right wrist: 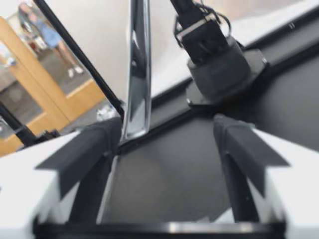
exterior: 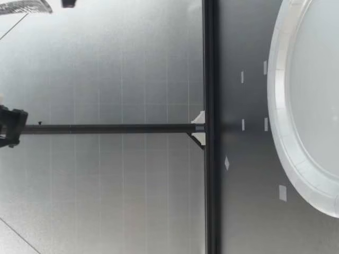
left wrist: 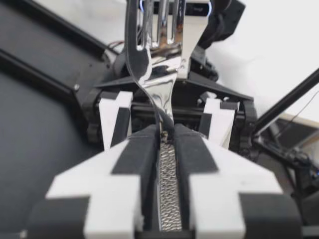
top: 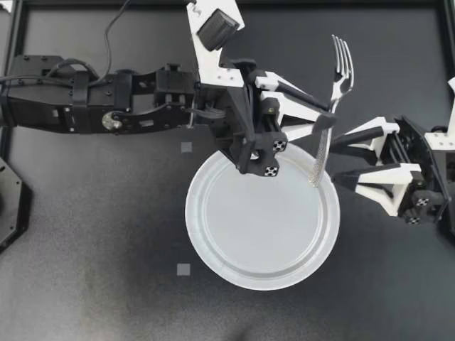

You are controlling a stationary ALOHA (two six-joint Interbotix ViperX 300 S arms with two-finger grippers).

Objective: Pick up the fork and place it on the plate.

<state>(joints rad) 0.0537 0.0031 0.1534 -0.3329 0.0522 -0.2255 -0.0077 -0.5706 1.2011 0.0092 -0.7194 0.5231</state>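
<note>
One round white paper plate (top: pixel 256 238); one shiny metal fork (top: pixel 341 74) hangs over its rim, clamped in my left gripper (top: pixel 329 121); my right gripper (top: pixel 335 160) gapes apart

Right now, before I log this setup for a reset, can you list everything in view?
shiny metal fork: one, silver, in the air over the plate's edge, tines pointing away from the plate.
round paper plate: one, white, mid-table.
small tape marks: six, pale grey, on the table beside the plate.
table surface: one, black, under everything.
left tool: one, black and white, shut on the fork's textured handle.
right tool: one, black and white, open, beside the fork's handle.
</note>
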